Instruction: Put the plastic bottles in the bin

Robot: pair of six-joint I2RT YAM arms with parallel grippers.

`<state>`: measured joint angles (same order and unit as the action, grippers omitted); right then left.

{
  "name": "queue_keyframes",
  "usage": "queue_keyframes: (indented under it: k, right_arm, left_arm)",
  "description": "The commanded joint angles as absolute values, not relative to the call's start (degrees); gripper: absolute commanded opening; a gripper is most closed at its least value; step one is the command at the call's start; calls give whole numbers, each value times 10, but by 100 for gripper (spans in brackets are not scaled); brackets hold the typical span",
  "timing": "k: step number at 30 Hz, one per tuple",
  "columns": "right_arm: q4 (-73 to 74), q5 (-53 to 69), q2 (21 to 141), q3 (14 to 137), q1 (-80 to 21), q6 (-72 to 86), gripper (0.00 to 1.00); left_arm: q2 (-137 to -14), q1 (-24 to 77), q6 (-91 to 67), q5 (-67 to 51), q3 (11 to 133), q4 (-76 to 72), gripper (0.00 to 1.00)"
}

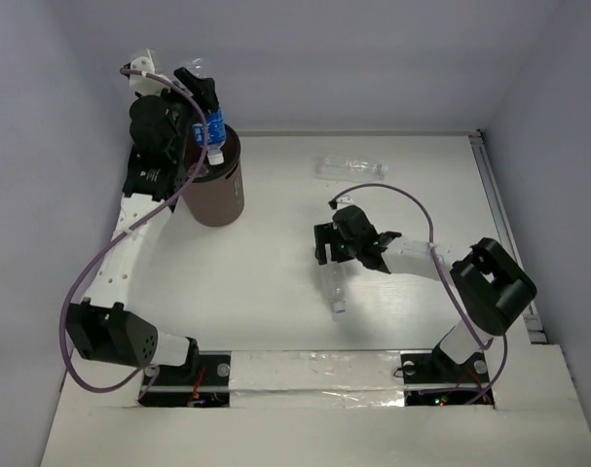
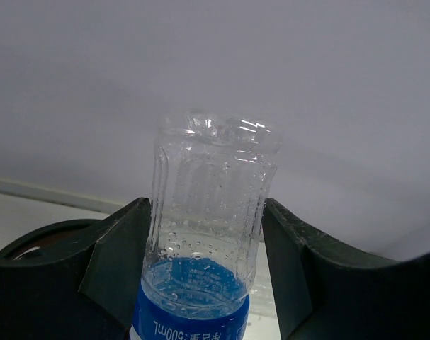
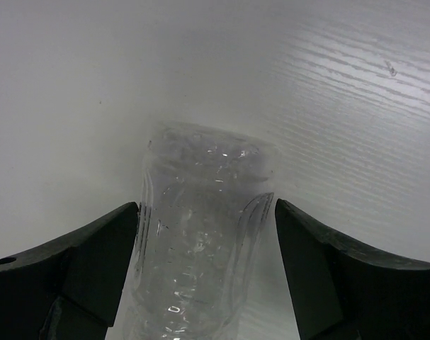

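Observation:
My left gripper (image 1: 205,97) is shut on a clear plastic bottle with a blue label (image 1: 214,128), held cap-down over the mouth of the dark brown bin (image 1: 217,193). In the left wrist view both fingers press the bottle (image 2: 207,212), and the bin's rim (image 2: 52,234) shows below. My right gripper (image 1: 336,251) is low at mid-table, open, straddling a clear unlabelled bottle (image 1: 338,292) that lies there. In the right wrist view that bottle (image 3: 200,234) fills the space between the fingers, with a narrow gap at the right finger (image 3: 307,248).
Another clear unlabelled bottle (image 1: 351,167) lies at the back of the white table (image 1: 266,292), right of the bin. Grey walls close in at the back and both sides. A purple cable loops beside each arm.

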<state>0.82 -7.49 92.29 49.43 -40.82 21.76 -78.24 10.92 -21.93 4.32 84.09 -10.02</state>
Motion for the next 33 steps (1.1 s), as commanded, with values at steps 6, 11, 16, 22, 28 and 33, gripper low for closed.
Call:
queue_keyframes:
  k: [6, 11, 16, 22, 28, 33]
  right_arm:
    - [-36, -47, 933, 503, -404, 210, 77]
    - [-40, -45, 931, 496, -404, 214, 66]
    - [-61, -46, 904, 482, -404, 217, 59]
    - [-107, -52, 841, 449, -404, 221, 55]
    - [-160, -35, 774, 413, -404, 230, 54]
    - [-189, -33, 724, 395, -404, 242, 54]
  left_arm:
    - [-789, 37, -185, 30, 785, -207, 27]
    - [-828, 24, -170, 28, 784, -237, 28]
    - [-845, 24, -135, 17, 775, -272, 37]
    - [-852, 24, -134, 37, 742, -279, 57]
    - [-796, 24, -141, 42, 698, -294, 81]
    - [-735, 24, -163, 42, 666, -313, 91]
